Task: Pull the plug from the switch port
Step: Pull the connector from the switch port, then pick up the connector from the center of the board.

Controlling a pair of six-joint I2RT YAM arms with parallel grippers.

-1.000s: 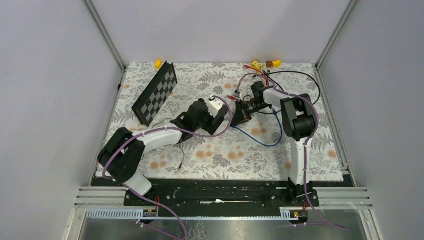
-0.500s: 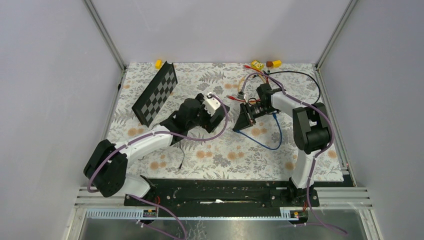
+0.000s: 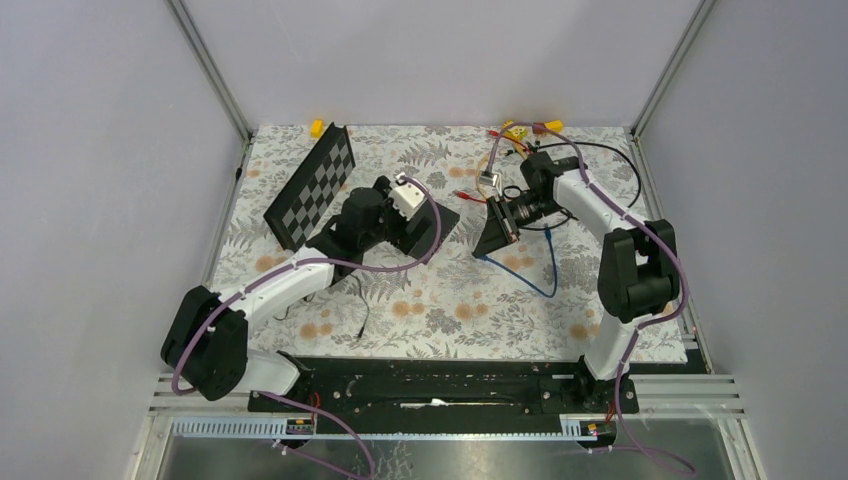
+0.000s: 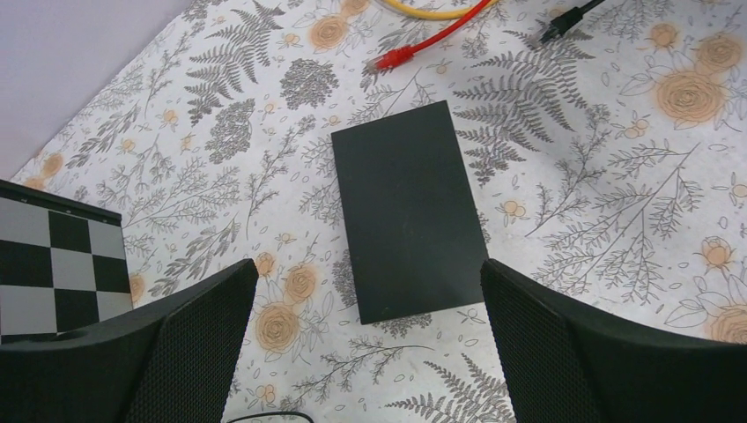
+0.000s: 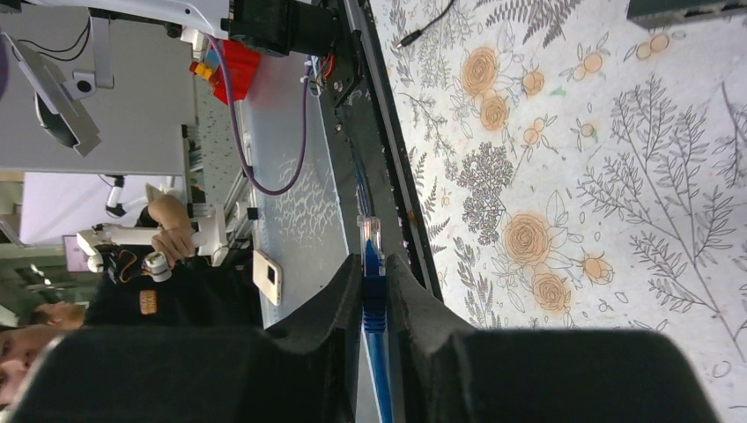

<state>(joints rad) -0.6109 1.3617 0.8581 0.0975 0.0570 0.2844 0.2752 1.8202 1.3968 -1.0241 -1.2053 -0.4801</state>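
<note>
The switch [image 4: 407,220] is a flat, matte-black rectangular box with a plain top. It lies flat on the cloth [image 3: 450,300] at mid-table, right of the board [image 3: 312,188] and left of the right gripper [image 5: 374,264]. Its ports cannot be seen in the left wrist view. No cable is attached on the edges visible there.

The left gripper [image 4: 367,282] hangs directly above the switch. Its jaws are wide apart and one finger appears on each side of the box in the wrist view. The fingers do not touch the box.

The plug [image 5: 369,231] has a clear tip on a blue boot. It is out of the switch and apart from it. The right gripper's jaws are clamped on the boot, with the tip projecting past the fingertips. The blue cable [image 5: 380,379] runs back between the fingers.

The chequered board lies at far left, angled. Beyond the switch, toward the far edge, lie a red cable [image 4: 427,41], a yellow cable [image 4: 432,11] and a black connector [image 4: 564,18]. Nothing lies on the switch itself.

The cloth is pale, printed with grey ferns and orange flowers. Grey walls [image 3: 430,60] on aluminium posts [image 3: 210,70] enclose the table. A black rail [image 3: 430,385] runs along the near edge.
</note>
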